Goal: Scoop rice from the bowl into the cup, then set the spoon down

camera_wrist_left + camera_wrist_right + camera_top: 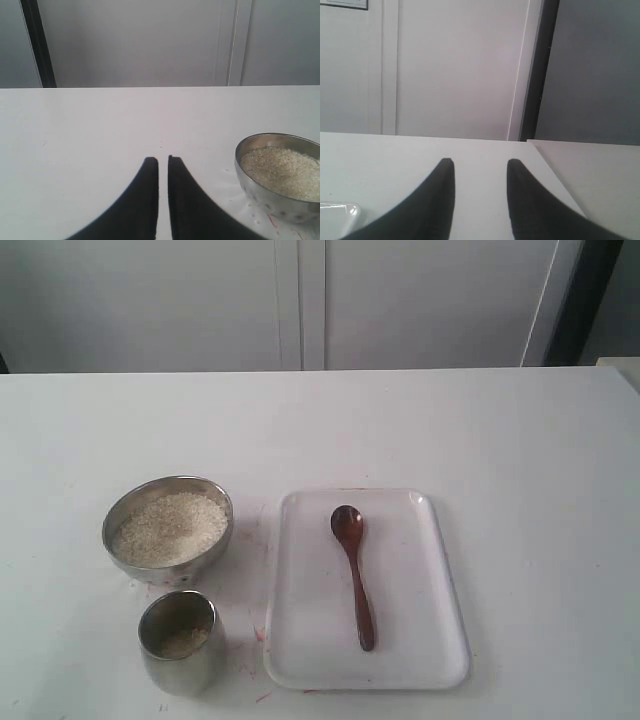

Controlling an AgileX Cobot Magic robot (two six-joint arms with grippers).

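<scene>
**Both my grippers are hovering empty, right one spread, left one nearly closed**

The white table (520,460) is carrying everything. On it the white rectangular tray (412,540) is lying to the right of the two steel vessels. The steel bowl (176,571) is sitting just left of the tray's far half, and the rice (170,528) is filling most of it. The steel cup (181,668) is standing just in front of the bowl, close to it, and a little rice is showing at its bottom. The wooden spoon (355,576) is lying flat on the tray, its oval end pointing away and its handle pointing toward the near edge.

My right gripper (479,162) is holding its jaws well apart over bare table, gripping and touching nothing. My left gripper (161,160) is keeping its fingers (145,200) drawn together to a thin slit, with nothing between them, and the bowl is sitting near it, off to one side.
</scene>
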